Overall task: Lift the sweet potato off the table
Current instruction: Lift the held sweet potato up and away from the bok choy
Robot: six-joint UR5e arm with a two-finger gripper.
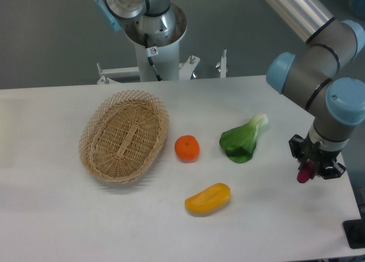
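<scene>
Sweet potato [305, 173] near-upright in gripper [315, 166]

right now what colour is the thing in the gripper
Reddish-purple: the sweet potato, shown in the fixed camera view, held by the gripper.

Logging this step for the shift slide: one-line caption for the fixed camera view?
UR5e hand holding the sweet potato above the table, near its right edge.
</scene>
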